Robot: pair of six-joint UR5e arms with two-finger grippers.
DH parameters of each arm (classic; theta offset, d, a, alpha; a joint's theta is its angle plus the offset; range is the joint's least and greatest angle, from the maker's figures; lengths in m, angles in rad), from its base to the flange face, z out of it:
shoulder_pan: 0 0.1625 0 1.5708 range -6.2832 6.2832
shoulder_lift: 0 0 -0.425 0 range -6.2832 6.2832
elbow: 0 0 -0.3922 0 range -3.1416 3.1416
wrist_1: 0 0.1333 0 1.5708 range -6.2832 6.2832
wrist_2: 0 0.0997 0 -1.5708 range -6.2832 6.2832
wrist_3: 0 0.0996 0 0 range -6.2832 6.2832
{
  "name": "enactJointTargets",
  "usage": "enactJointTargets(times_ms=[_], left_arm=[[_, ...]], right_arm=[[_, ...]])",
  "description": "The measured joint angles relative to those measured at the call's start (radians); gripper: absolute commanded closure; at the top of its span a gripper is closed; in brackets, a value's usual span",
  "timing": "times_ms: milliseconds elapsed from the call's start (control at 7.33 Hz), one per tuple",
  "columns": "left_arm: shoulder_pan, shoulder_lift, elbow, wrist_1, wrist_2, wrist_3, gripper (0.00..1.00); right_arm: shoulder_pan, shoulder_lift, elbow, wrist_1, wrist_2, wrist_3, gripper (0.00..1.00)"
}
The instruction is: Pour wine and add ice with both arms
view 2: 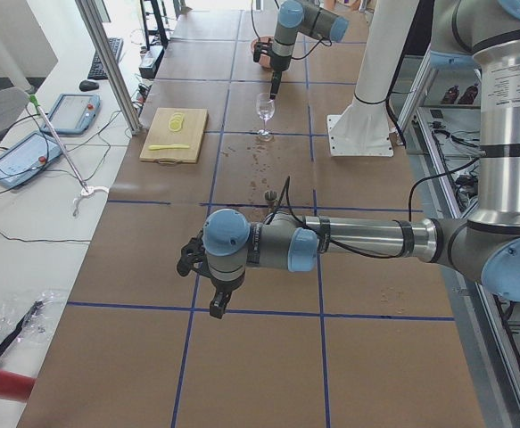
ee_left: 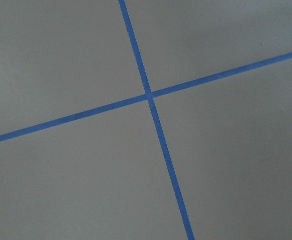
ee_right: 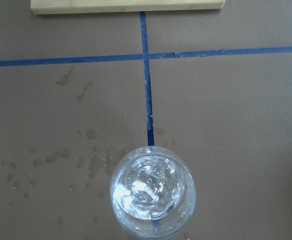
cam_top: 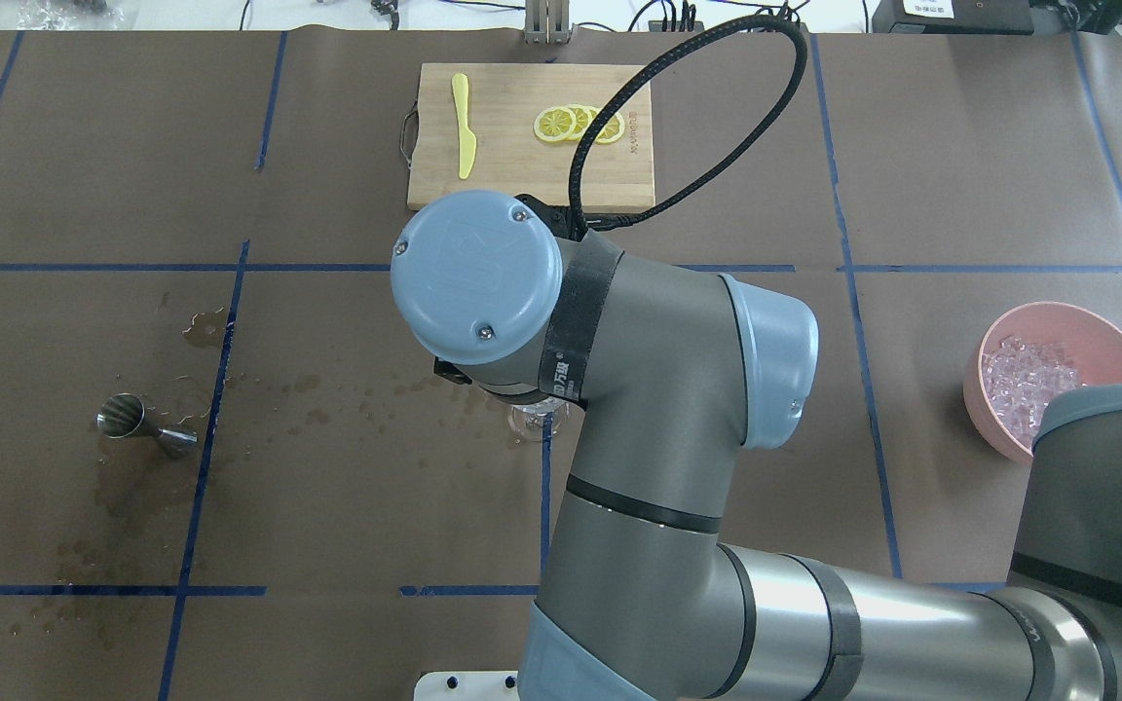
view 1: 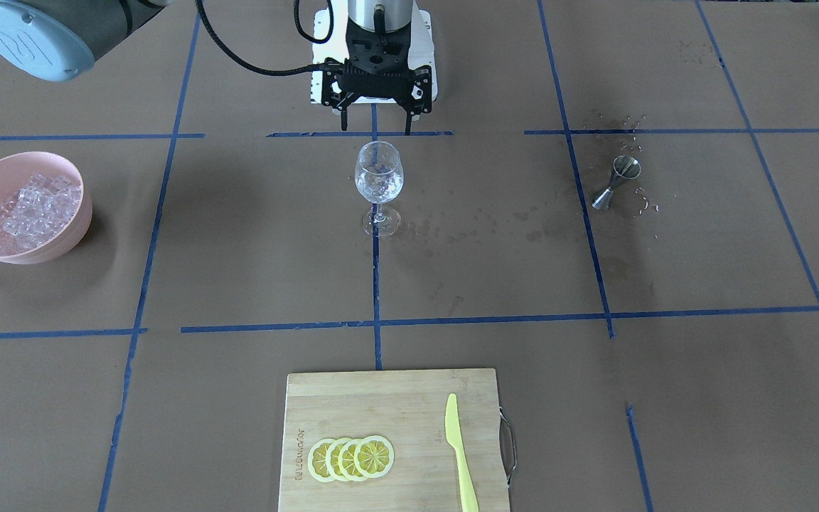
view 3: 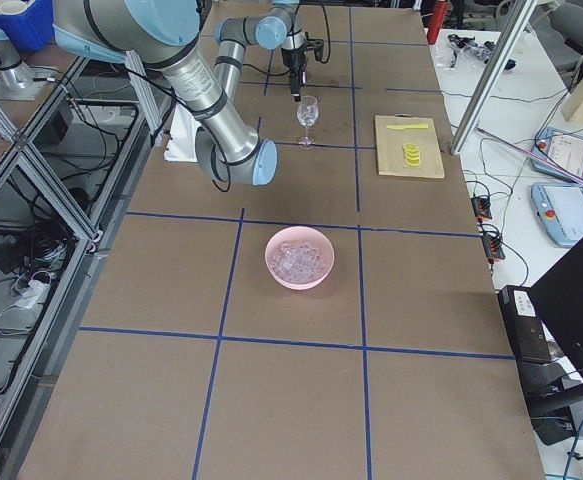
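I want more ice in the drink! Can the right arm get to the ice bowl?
Probably yes. The right gripper hangs above the glass with open, empty jaws, and nothing stands between it and the open-topped bowl of ice.

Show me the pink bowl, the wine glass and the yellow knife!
pink bowl [view 1: 62, 240], exterior front-facing view, on its outer wall.
wine glass [view 1: 379, 178], exterior front-facing view, on its cup.
yellow knife [view 1: 461, 455], exterior front-facing view, on its handle.
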Motion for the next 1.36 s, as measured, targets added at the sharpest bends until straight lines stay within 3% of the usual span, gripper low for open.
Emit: enactJointTargets(times_ms=[273, 682, 1091, 1364], left_arm=[[-0.001, 0.002, 0.006, 0.001, 0.0, 0.0, 0.0], [-0.002, 0.007, 0.017, 0.0, 0.0, 0.0, 0.0], [-0.002, 0.018, 0.009, 0.0, 0.0, 0.0, 0.0], [-0.002, 0.019, 0.008, 0.0, 0.001, -0.004, 0.0]], right_arm=[[0.06, -0.085, 0.095, -0.008, 0.019, -0.085, 0.0], [0.282, -0.273, 0.18, 0.01, 0.177, -0.429, 0.0], [0.476, -0.568, 0.2, 0.216, 0.303, -0.723, 0.0], [0.63, -0.765, 0.191, 0.287, 0.38, -0.938, 0.0]])
